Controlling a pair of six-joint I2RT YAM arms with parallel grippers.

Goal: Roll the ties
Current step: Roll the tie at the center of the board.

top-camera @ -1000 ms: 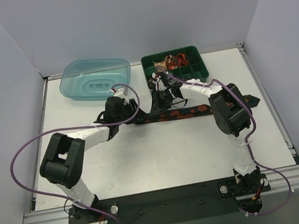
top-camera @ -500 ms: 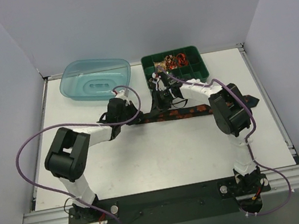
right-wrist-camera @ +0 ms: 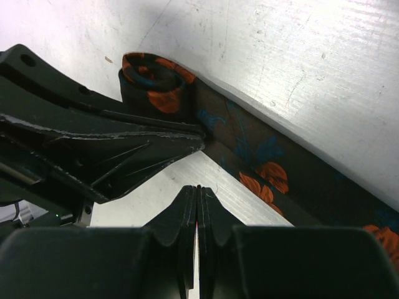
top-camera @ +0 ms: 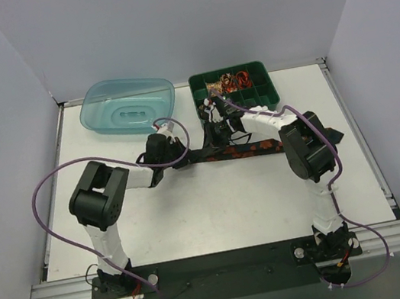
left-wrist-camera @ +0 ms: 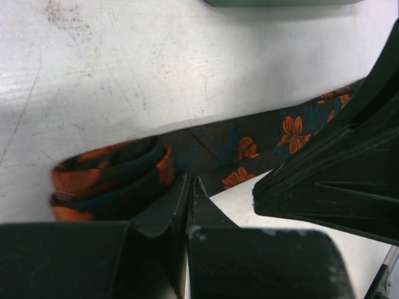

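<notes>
One tie, black with orange-red flowers, lies flat across the table's middle. Its left end is wound into a small roll, which also shows in the right wrist view. My left gripper is shut, its tips at the tie's near edge just right of the roll. My right gripper is shut and empty; its tips hover over bare table beside the flat strip. The two grippers are close together, nearly touching, at the roll.
A green compartment tray at the back holds small orange-red rolled things. A clear blue tub lies at the back left. Purple cables loop from both arms. The tie's wide end reaches toward the right table edge.
My left arm's elbow has swung right and toward the back, bringing the left gripper slightly closer to the right one. The right arm and the tie have hardly moved.
</notes>
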